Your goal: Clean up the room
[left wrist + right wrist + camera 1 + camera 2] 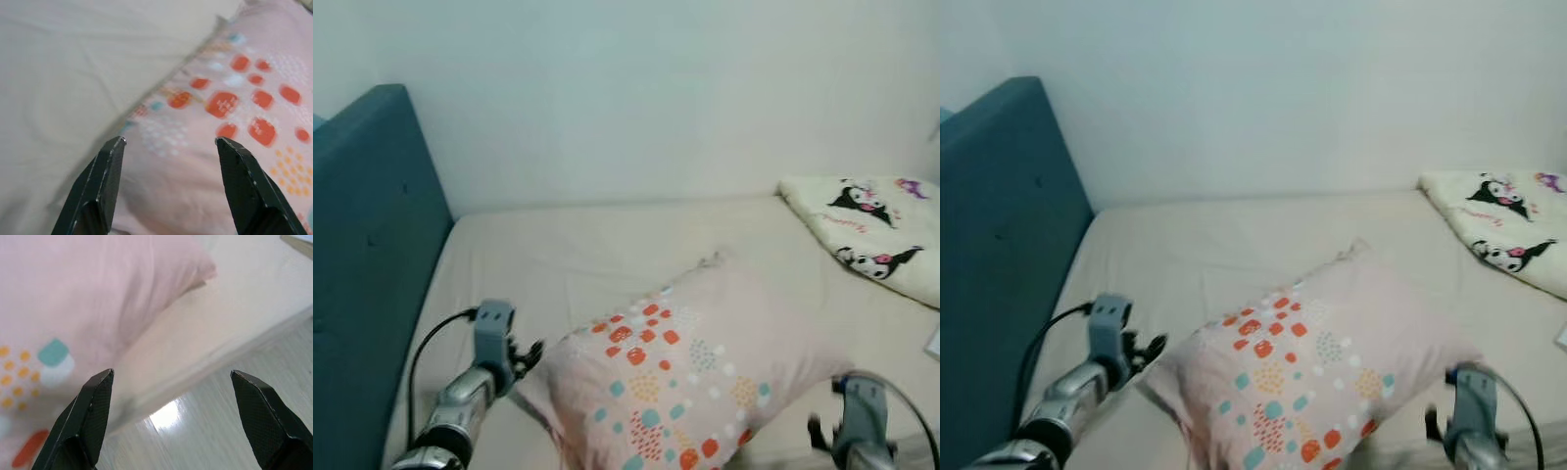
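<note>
Pillow (690, 377) on the bed (578, 259)
Left gripper (168, 147) spread wide at the pillow's corner; right gripper (171, 382) spread wide at its other end, blanket (876, 230) well apart.

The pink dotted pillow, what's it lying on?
The pillow lies on the cream bed sheet, with one end close to the bed's near edge above the floor. The sheet directly beneath it is covered, so anything there can't be seen.

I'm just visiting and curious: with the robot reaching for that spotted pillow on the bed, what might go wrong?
The pillow lies near the bed's front edge, above the floor; a push could tip it off. The left tool and right tool are both open, so a loose grip may slip on the soft fabric.
</note>
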Tool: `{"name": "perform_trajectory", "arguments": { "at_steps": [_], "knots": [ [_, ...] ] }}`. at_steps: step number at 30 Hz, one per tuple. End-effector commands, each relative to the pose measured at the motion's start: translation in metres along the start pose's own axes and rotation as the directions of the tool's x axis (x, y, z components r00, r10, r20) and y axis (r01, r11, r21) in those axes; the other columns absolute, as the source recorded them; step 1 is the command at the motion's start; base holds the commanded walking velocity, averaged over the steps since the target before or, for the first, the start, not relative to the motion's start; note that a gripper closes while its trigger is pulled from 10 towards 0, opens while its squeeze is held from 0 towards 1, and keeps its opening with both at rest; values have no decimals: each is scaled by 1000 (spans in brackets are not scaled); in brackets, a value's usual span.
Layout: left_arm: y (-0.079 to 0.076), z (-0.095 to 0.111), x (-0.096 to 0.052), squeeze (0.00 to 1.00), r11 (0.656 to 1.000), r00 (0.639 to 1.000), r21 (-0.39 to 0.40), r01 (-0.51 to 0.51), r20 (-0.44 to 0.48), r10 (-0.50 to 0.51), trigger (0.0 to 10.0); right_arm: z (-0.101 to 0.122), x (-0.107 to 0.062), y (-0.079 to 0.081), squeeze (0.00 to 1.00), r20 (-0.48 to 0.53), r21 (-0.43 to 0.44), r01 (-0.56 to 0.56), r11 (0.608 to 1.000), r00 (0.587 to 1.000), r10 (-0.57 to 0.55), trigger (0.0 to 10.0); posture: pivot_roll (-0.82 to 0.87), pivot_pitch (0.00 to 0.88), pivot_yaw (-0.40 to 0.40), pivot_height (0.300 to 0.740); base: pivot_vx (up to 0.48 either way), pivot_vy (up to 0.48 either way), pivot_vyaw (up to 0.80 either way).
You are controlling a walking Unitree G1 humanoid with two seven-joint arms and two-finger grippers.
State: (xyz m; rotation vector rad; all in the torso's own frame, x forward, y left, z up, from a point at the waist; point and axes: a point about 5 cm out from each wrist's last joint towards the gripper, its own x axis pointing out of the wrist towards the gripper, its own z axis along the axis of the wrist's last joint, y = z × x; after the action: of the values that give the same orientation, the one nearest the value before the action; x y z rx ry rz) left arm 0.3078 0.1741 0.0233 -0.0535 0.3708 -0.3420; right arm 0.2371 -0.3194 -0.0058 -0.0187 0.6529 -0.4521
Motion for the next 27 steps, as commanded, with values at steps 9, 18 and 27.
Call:
{"name": "perform_trajectory", "arguments": {
  "at_steps": [9, 18, 27],
  "knots": [
    [-31, 8, 10, 0, 980, 988, 130, 150, 17, -154, 10000, 37, 6, 32, 0, 109, 63, -92, 994, 990, 84, 10000, -70, 0, -27, 670, 0, 0, 0],
    [-44, 21, 12, 0, 973, 975, 142, 179, 109, -195, 10000, 39, 5, 46, 0, 122, 72, -123, 990, 986, 113, 10000, -62, 0, -24, 640, 0, 0, 0],
    [-69, 28, 8, 0, 901, 919, 297, 315, 142, -368, 10000, 28, 5, 26, 0, 74, 109, 11, 994, 997, -19, 10000, -55, 0, -25, 605, 0, 0, 0]
  ]
}}
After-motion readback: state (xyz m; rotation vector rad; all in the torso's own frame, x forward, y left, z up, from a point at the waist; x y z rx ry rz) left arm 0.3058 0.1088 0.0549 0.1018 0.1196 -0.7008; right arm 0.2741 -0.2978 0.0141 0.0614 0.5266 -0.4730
